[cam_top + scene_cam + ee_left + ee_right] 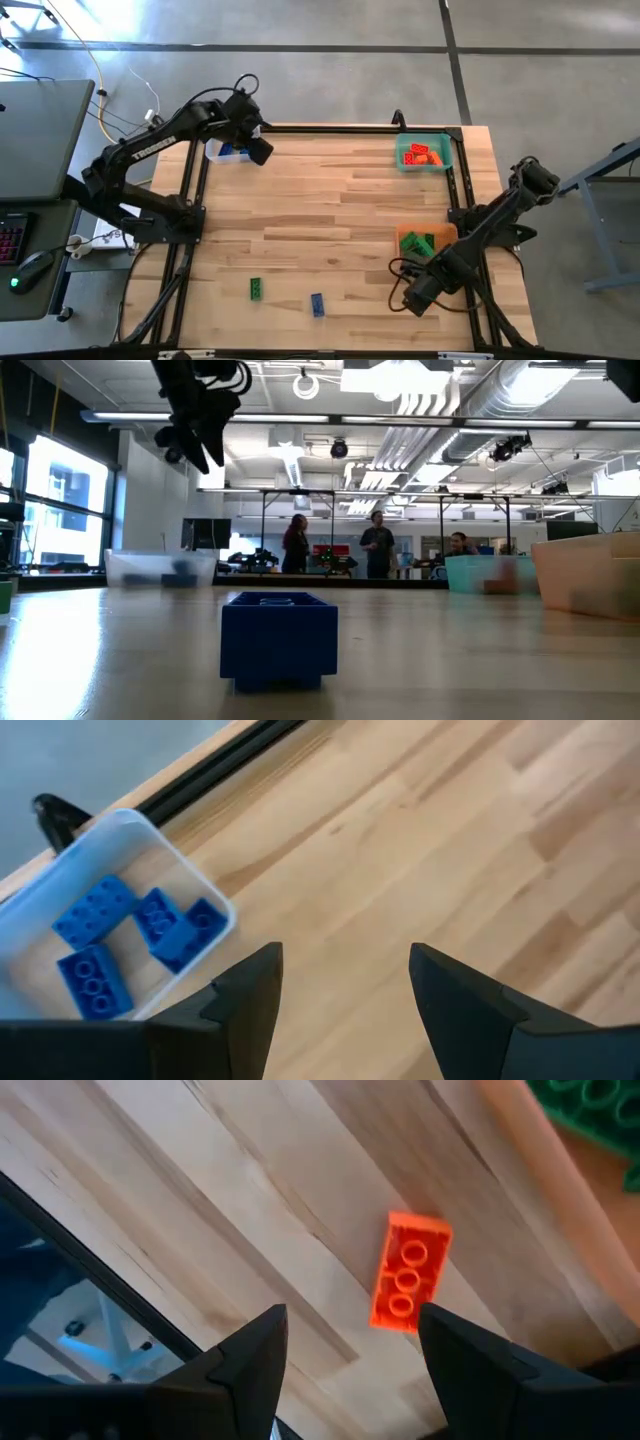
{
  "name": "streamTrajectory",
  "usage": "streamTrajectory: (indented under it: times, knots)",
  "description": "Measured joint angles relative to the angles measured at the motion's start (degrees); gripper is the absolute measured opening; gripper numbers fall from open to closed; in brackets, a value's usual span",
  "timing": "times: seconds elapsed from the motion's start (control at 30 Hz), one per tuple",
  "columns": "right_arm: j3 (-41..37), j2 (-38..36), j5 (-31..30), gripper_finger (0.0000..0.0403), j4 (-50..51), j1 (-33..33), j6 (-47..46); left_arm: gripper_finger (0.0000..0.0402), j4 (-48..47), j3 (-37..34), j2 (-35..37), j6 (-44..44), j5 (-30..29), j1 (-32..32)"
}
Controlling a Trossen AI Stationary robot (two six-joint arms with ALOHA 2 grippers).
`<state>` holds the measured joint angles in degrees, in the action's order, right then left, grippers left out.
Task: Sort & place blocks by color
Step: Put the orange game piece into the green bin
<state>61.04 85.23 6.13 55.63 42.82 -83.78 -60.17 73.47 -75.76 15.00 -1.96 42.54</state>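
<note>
Small studded plastic blocks are being sorted; they are judged light, rigid and a bit slick, not fragile. Best taken across the two long smooth sides, fingers coming straight down, studs left clear.

Loose blocks still on the table [330, 200]: three are counted. A red block [409, 1271] lies flat just ahead of the right gripper [350, 1350], beside the orange bin [446, 236]; it is hidden by the arm from above. A green block [256, 288] and a blue block [317, 305] lie near the front edge, near each other, well apart from both grippers. In the low view the blue block fills the foreground.

Already binned: four blue blocks are seen in the clear bin [150, 835] at the back left corner. Several red blocks [424, 154] are in the teal bin [403, 163] at back right, the count not readable. Green blocks [416, 243] are in the orange bin, about two or three, partly covered.

The left gripper [345, 985] hangs beside the clear bin, fingers apart, nothing held. The right gripper is low over the front right of the table, fingers spread, nothing held, and the red block is not yet touched.

Three bins are counted, two arms.
</note>
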Motion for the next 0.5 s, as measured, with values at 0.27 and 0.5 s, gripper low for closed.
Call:
streamTrajectory:
  times: [0.27,0.5]
  knots:
    - [0.0,0.2,0.8,0.0223,1.8,2.7,-4.6,0.0205,0.0,0.0,0.7,4.9,-0.2,-5.0]
    - [0.0,3.4,0.0,0.0248,1.6,3.6,-4.9,0.0204,0.0,0.0,0.7,6.1,-0.2,-8.4]
